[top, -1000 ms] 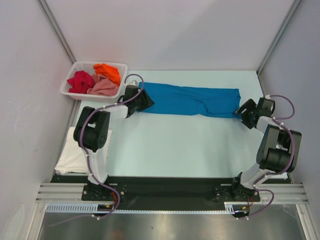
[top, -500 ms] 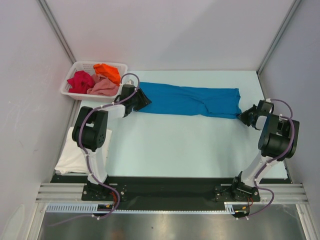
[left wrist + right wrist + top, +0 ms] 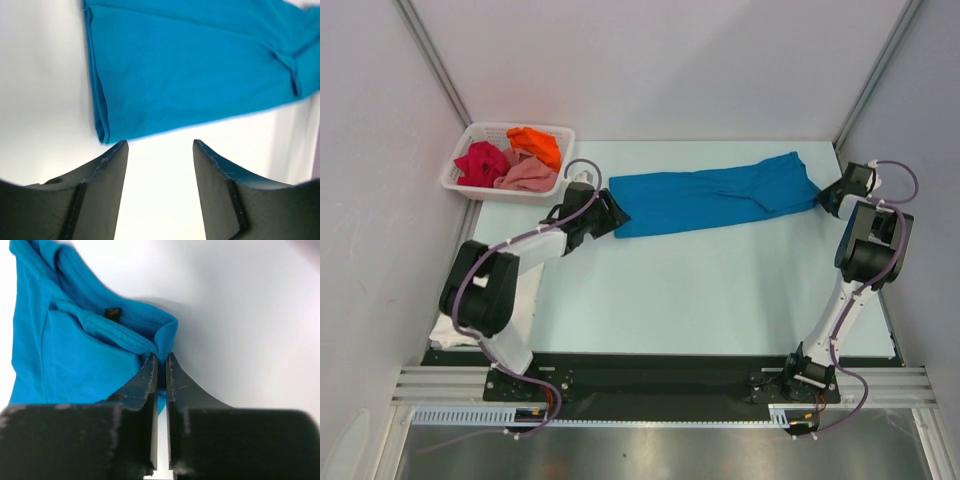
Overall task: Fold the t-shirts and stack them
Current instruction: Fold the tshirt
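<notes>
Pinching the collar end of the bright blue t-shirt [image 3: 710, 195] with the right pincer [image 3: 826, 197], jaws closing to a thin slit on a fold of the neckband. Catching, in the right wrist view, a small dark label [image 3: 112, 314] just inside that collar, with cloth bunching to the left of the fingers [image 3: 140, 390] and bare white surface to their right.

Seeing the blue shirt lying folded into a long narrow band across the far half of the counter [image 3: 700, 290], slanting so that its right end is sitting farther back than its left.

Holding the left pincer [image 3: 160, 145] wide apart over bare counter and gripping nothing. Sitting just beside the near corner of the band's left end with the finger on the left of the wrist view; not being able to tell whether touching the cloth or just short of it.

Finding the crimson t-shirt [image 3: 480, 162], the orange t-shirt [image 3: 537, 145] and the dusty pink t-shirt [image 3: 525, 176] crumpled together and touching inside the white slotted basket [image 3: 455, 185] at the far left corner, near the left pincer.

Glimpsing only a scrap of the white t-shirt [image 3: 443, 332] at the near left edge, most of it hiding behind the left arm.
</notes>
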